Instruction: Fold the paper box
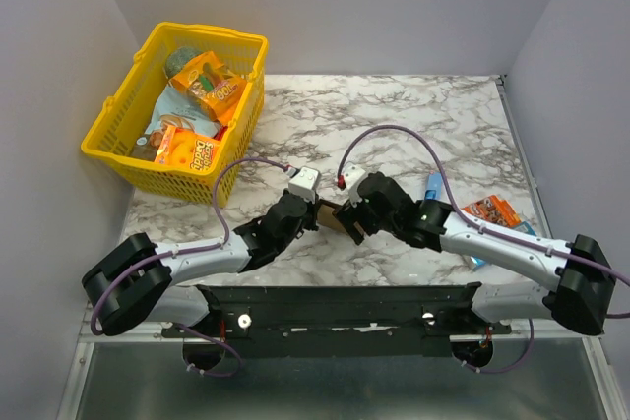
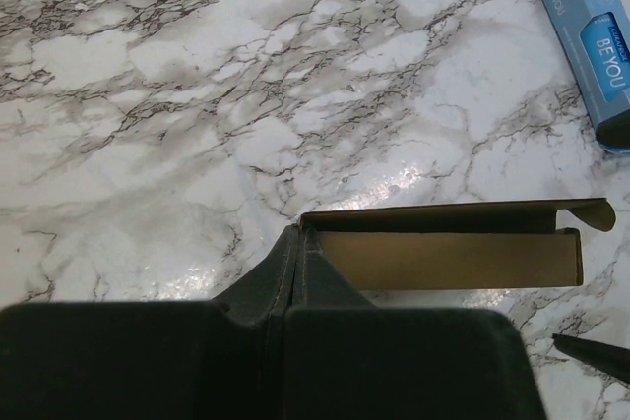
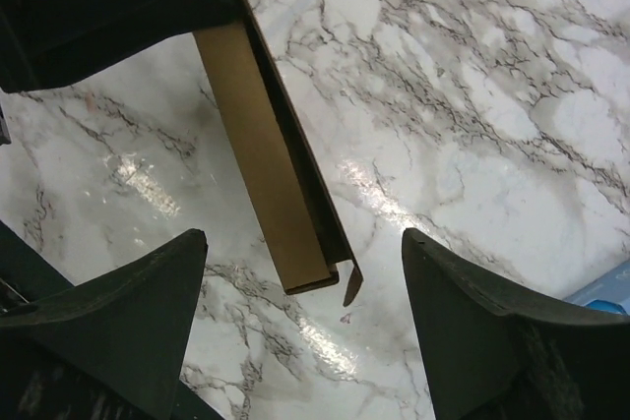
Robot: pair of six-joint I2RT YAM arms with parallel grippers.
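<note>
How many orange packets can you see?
3 packets. Two lie in the basket: one at its far end, one nearer. The third is on the table, at the right. More may be hidden in the basket.

Your table [image 1: 394,115] is a white marble-patterned slab with grey veins, and its surface is glossy enough to throw back the light. At its far left corner stands a yellow plastic basket [image 1: 148,172] with open lattice walls. On the right side you have a slim blue packet [image 1: 433,185] with white lettering, lying flat. Near it, closer to the right edge, lies an orange printed snack packet [image 1: 492,211]. Toward the middle of the near side is a flat brown cardboard box [image 2: 448,258]; your left gripper holds it above the table.
</note>
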